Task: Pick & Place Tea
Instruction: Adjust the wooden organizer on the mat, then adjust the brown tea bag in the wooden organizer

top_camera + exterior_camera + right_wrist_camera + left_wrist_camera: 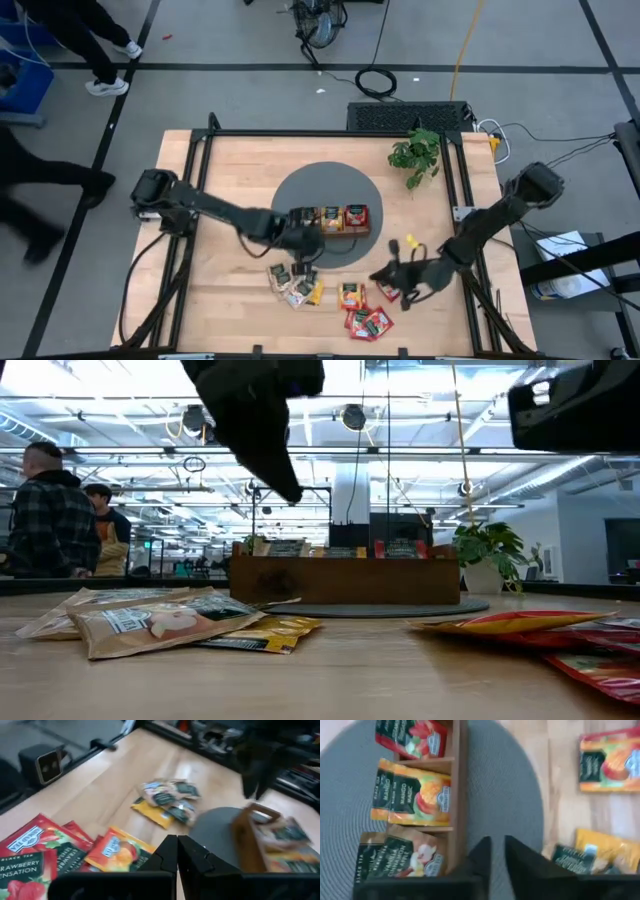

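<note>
The tea lies in loose sachets near the table's front edge: a pale tan pile [290, 285], an orange one [350, 295] and red ones [370, 320]. More sachets stand in the wooden tray [335, 220]: red [410, 737], orange [415, 795] and tan [400, 860], one kind to each compartment. My left gripper [303, 240] [497, 852] hovers in front of the tray's left end, its fingers a narrow gap apart and empty. My right gripper [385, 275] [177, 850] is shut and empty, hanging above the table beside the orange and red sachets.
The tray stands on a round grey mat [300, 190]. A small potted plant [415, 155] is at the table's far right. A small yellow object [410, 242] is on my right gripper's cable. People stand off the table's left side [60, 40] [50, 510].
</note>
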Motion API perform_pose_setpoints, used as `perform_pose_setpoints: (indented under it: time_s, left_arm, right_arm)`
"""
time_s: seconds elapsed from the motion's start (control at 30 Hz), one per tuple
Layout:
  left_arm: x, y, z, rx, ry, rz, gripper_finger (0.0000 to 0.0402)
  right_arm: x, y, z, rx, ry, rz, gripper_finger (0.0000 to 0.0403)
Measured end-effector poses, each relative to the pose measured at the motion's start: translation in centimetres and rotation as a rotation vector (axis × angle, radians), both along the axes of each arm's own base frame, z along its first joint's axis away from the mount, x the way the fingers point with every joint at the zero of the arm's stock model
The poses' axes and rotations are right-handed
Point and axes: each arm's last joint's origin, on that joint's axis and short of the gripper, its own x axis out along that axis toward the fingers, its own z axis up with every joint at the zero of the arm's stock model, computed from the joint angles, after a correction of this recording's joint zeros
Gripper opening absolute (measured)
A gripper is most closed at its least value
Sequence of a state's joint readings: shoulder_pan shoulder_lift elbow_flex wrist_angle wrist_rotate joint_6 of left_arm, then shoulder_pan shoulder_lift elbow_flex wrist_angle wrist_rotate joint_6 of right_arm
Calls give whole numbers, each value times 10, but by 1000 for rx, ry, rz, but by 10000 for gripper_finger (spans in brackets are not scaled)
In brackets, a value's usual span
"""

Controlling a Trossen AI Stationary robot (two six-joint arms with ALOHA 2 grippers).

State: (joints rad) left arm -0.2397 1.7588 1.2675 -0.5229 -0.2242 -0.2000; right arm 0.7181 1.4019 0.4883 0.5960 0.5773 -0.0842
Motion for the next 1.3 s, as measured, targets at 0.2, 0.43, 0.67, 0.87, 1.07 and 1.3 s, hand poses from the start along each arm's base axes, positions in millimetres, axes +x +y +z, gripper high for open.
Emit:
perform_pose_setpoints:
  time_s: [0.2, 0.43, 0.67, 0.87, 1.07, 1.3]
  left_arm:
    - [4, 28, -4, -68, 57, -11, 13]
    - [14, 42, -37, -40, 151, 38, 8]
    - [20, 48, -48, 19, 172, 77, 10]
    - [18, 46, -33, 112, 185, 99, 6]
    - [21, 47, -22, 126, 174, 108, 14]
    - [20, 56, -27, 114, 177, 150, 9]
  right_arm:
    - [-30, -25, -9, 118, -61, -18, 0]
    - [-45, -42, -19, 173, -122, -31, 0]
    - [-46, -43, -19, 185, -130, -30, 0]
    - [-46, -43, -18, 186, -135, -29, 0]
    - [-46, -43, -18, 186, -135, -29, 0]
    - [-46, -43, -18, 186, -135, -28, 0]
